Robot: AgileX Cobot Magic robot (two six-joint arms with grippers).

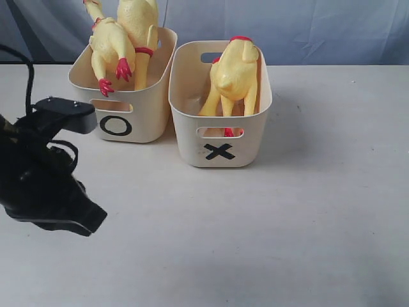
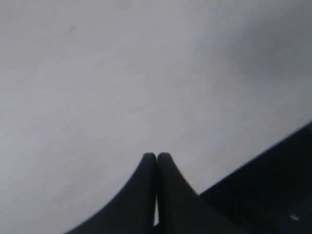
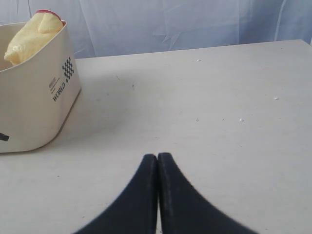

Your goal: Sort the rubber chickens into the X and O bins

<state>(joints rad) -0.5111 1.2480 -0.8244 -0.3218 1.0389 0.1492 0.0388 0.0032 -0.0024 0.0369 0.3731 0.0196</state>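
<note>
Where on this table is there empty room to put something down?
Widest bare stretch: the table right of the X bin and along its front. A smaller patch lies before the O bin, bordered by the left arm. Crowded: both bins hold rubber chickens, and the gap between them is narrow.
</note>
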